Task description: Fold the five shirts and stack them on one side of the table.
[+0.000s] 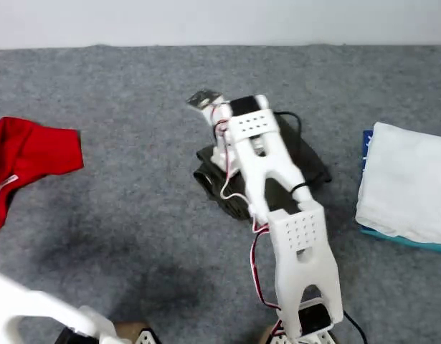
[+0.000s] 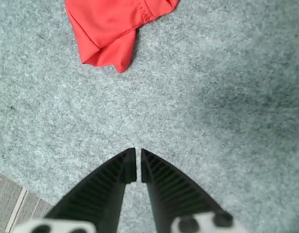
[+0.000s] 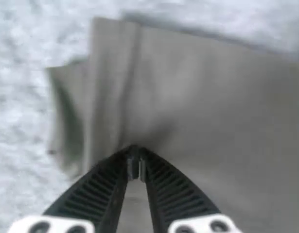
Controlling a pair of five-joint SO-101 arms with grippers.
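- Olive shirt (image 1: 209, 175): folded, table (image 1: 134, 229) centre, partly under the right arm (image 1: 277, 186).
- Right gripper (image 3: 134, 162): jaws closed to a hairline, tips on the olive cloth where a crease gathers. Whether cloth is pinched cannot be told.
- Left gripper (image 2: 138, 162): jaws closed, holding nothing, above bare grey table cover.
- Left arm (image 1: 26, 304): 7 o'clock corner.
- Red shirt (image 1: 30, 154): unfolded, 9 o'clock edge.
- White shirt (image 1: 406, 179): folded, 3 o'clock edge, atop a teal shirt (image 1: 399, 238).

Table (image 1: 134, 215): loose shirt (image 1: 26, 161) at left edge, folded shirt (image 1: 213, 179) in the centre with the right gripper (image 3: 134, 162) down on it, stack (image 1: 406, 179) of folded shirts at right edge. Left gripper (image 2: 138, 165) over bare table, apart from the loose shirt.
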